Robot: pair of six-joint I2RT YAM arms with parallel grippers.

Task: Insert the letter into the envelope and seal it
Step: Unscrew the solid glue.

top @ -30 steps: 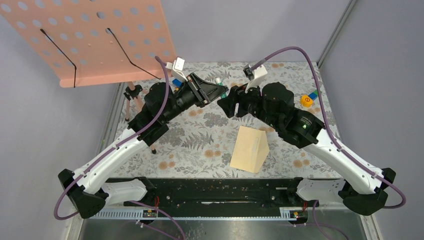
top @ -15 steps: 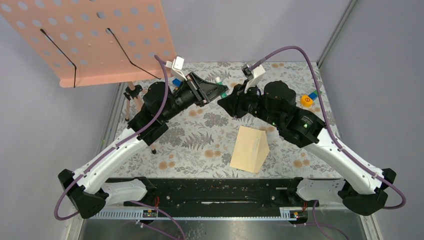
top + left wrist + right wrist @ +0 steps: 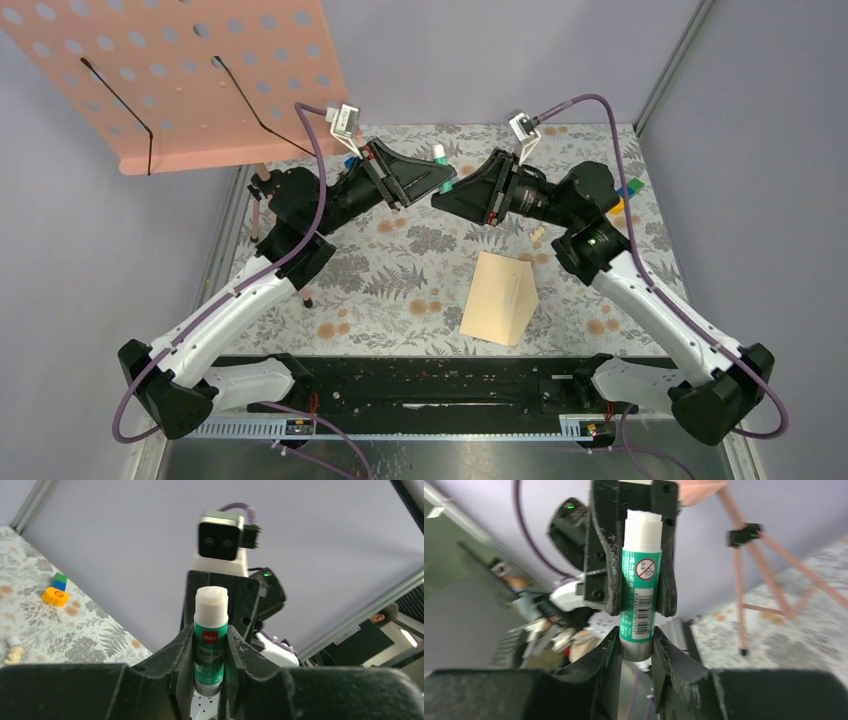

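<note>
A green and white glue stick is held in the air between both grippers at the back middle. My left gripper is shut on its body, seen in the left wrist view with the white end up. My right gripper is shut on its grey base, seen in the right wrist view. The tan envelope lies flat on the table below them, near the front, with a triangular flap showing. The letter does not show apart from it.
A pink perforated stand rises at the back left on thin legs. Small yellow, blue and green blocks lie at the back right. A small cream bit lies near the envelope. The floral table cloth spans the work area.
My right wrist has turned and swung left, bringing its jaws onto the base of the glue stick. My left gripper has lifted slightly with the stick. The envelope has not moved.
</note>
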